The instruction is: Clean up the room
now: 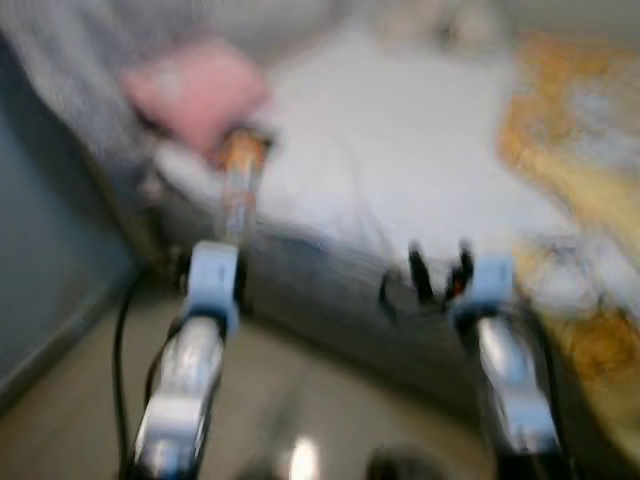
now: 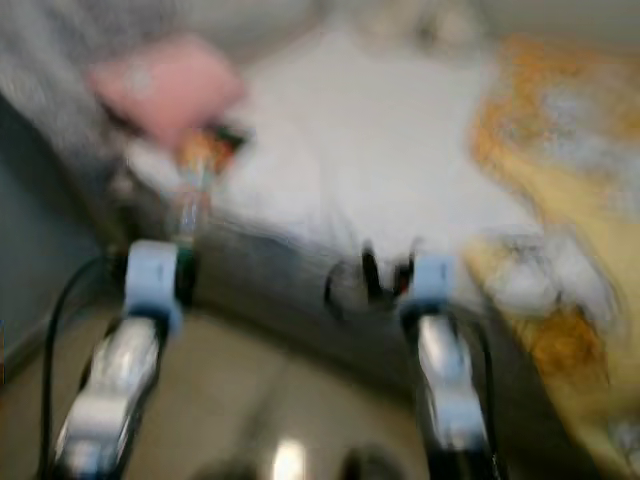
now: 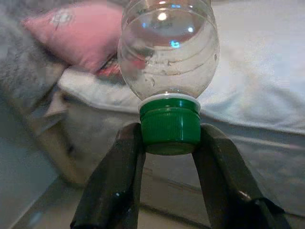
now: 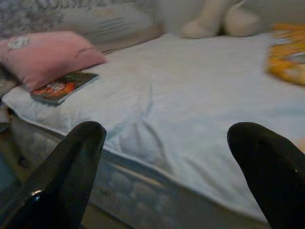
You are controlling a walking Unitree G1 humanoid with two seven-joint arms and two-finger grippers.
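Left gripper clamps bottle by green cap; right gripper spread wide.

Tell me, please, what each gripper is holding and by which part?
The left gripper clamps a clear plastic bottle by its green cap. The right gripper is open, holding nothing.

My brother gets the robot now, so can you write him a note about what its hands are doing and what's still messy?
Left gripper: jaws shut on the green cap of a clear plastic bottle, held out toward the bed.
Right gripper: jaws open, holding nothing, pointed at the bed.
On the bed: a pink pillow with a book beside it, and a yellow blanket on the robot's right.
Done: the bottle is picked up.
Left: put the bottle away; the book may need tidying too. The head views are blurred, so check again before moving.
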